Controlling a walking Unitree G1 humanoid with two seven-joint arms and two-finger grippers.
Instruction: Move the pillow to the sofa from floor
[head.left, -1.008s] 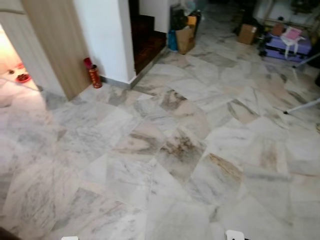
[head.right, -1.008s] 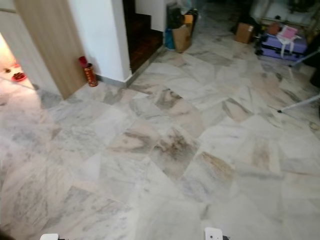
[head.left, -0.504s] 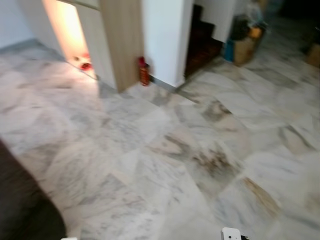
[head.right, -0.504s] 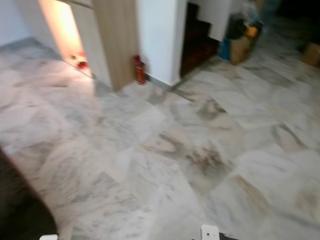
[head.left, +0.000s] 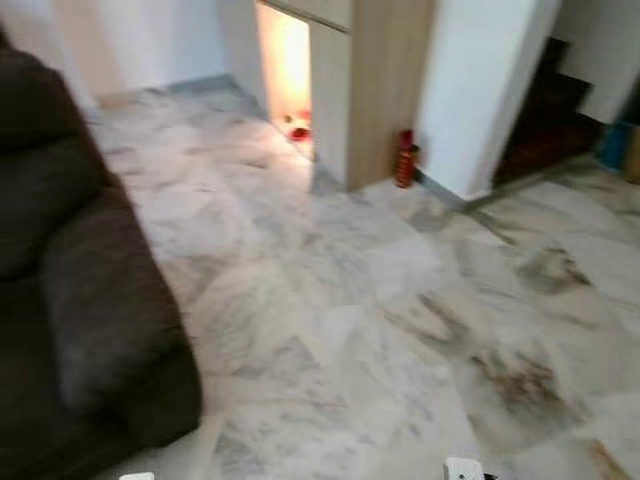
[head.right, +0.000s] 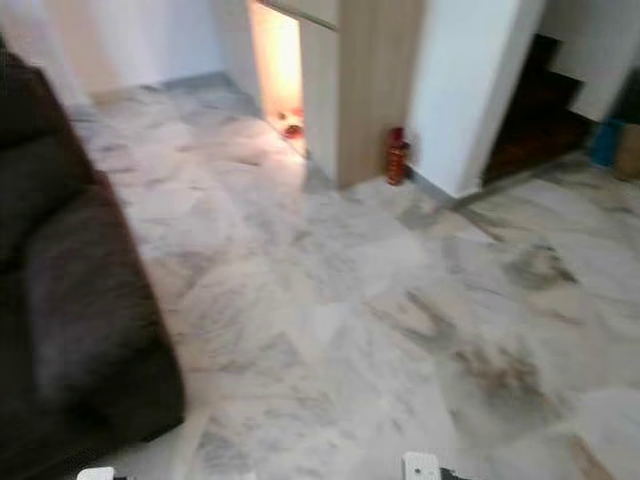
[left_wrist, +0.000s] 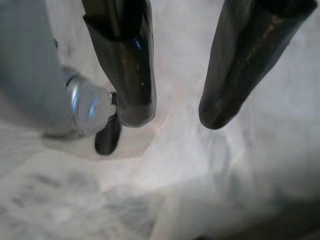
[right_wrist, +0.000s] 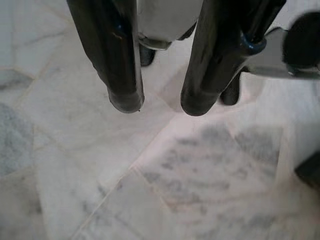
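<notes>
1. Sofa (head.left: 80, 300) fills the left side of the head frames: dark brown, blurred. Nothing on the visible cushions that reads as the pillow.
2. Pillow location: can't tell. None visible on the marble floor (head.left: 380, 330) in either eye view, and the blur doesn't help.
3. Left gripper (left_wrist: 175, 107): fingers apart, nothing between them, pointing down at bare tile. Moving as I turn.
4. Right gripper (right_wrist: 160, 105): fingers apart with a narrow gap, empty, also over bare tile. Moving as I turn.
5. Background, upper centre: lit niche (head.left: 290, 80) beside a wooden panel (head.left: 385, 90), red cylinder (head.left: 405, 160) standing at the base of the white wall, dark stairs (head.left: 545, 125) upper right.
6. Progress, my read: at the start. Nothing picked, nothing placed. Remaining: find the pillow, get to it, grab, carry it to the sofa, drop it on a cushion.
</notes>
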